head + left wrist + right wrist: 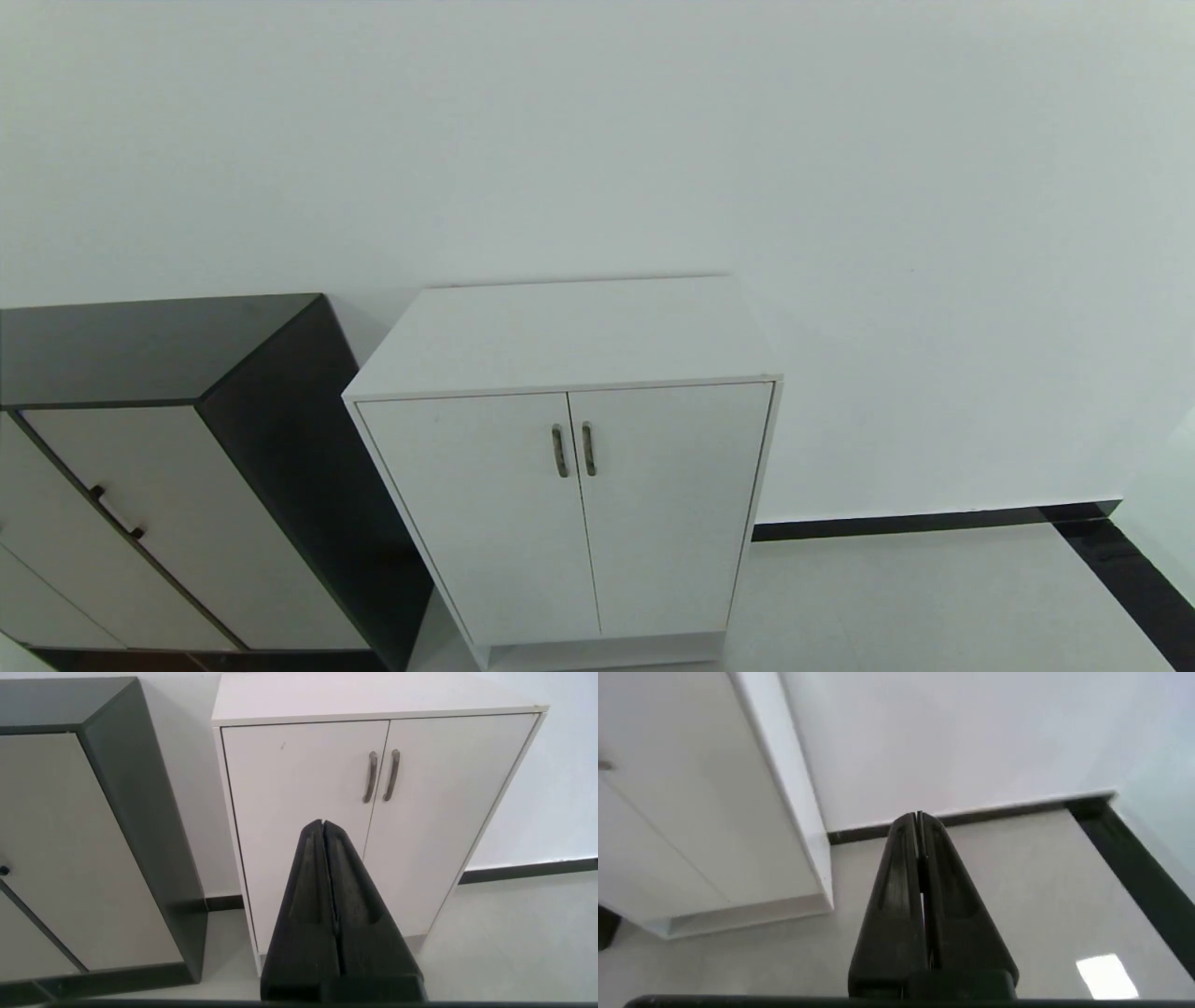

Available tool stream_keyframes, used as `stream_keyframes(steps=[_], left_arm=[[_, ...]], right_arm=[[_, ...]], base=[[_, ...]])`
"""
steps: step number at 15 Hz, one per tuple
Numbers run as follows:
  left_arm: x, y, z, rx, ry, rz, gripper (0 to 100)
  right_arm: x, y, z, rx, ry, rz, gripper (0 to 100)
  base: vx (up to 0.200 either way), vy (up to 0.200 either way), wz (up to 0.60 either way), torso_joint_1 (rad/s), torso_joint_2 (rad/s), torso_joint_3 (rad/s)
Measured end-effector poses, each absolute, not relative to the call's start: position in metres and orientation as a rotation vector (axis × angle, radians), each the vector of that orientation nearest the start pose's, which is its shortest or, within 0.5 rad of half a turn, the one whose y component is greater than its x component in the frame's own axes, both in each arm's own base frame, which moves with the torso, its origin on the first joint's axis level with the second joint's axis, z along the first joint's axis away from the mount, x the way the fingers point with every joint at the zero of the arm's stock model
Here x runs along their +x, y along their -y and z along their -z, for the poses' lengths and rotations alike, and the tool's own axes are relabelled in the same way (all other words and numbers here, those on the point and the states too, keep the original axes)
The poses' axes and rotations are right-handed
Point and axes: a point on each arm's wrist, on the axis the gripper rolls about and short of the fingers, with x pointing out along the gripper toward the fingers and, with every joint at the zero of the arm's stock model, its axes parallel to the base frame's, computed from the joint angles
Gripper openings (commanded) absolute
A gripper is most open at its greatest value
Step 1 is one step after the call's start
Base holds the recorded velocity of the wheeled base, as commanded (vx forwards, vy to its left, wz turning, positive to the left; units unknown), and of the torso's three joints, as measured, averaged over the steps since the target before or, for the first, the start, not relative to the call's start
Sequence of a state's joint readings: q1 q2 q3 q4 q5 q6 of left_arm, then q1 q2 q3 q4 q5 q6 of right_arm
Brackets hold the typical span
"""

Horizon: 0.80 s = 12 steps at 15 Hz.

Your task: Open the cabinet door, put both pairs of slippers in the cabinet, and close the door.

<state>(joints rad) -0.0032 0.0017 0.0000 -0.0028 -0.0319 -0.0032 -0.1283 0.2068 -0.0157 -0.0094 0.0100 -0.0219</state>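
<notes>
1. White two-door wooden cabinet [485,523]: doors shut, front face open to approach.
2. Two slim metal handles [559,451] sit side by side at the centre seam, with a tight gap between them.
3. Black-sided cabinet with pale doors [280,448] stands just beside its left flank and blocks that side.
4. Pale floor [934,597] to the right is free up to the white wall [934,280].

Cabinet [485,523] white, handles [559,452] grey. Left cupboard [280,448] black w/ beige doors [140,523]. Skirting [934,522] black. My left claw [324,831], right claw [919,826] black.
</notes>
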Motion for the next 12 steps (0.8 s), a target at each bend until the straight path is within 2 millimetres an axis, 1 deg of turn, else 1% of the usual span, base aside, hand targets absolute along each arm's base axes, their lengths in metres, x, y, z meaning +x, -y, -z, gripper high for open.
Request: stream_keyframes(steps=[5,6,8,10,12], left_arm=[[-0.0227,0.0007,-0.0758,-0.004,0.001,0.036,0],[-0.0227,0.0006,-0.0758,-0.004,0.001,0.035,0],[-0.0227,0.0007,-0.0758,-0.004,0.001,0.036,0],[-0.0227,0.0006,-0.0758,-0.004,0.001,0.035,0],[-0.0227,0.0006,-0.0758,-0.004,0.001,0.035,0]], right_arm=[[-0.0133,-0.0011,-0.0820,-0.030,-0.107,-0.140,0],[-0.0142,0.0000,-0.0818,-0.026,-0.095,-0.137,0],[-0.0151,0.0027,-0.0787,-0.023,-0.098,-0.053,0],[-0.0150,0.0027,-0.0779,-0.024,-0.101,-0.047,0],[-0.0141,0.0018,-0.0777,-0.024,-0.116,0.012,0]], base=[[0.000,0.000,0.00,0.000,0.00,0.000],[0.000,0.000,0.00,0.000,0.00,0.000],[0.000,0.000,0.00,0.000,0.00,0.000],[0.000,0.000,0.00,0.000,0.00,0.000],[0.000,0.000,0.00,0.000,0.00,0.000]])
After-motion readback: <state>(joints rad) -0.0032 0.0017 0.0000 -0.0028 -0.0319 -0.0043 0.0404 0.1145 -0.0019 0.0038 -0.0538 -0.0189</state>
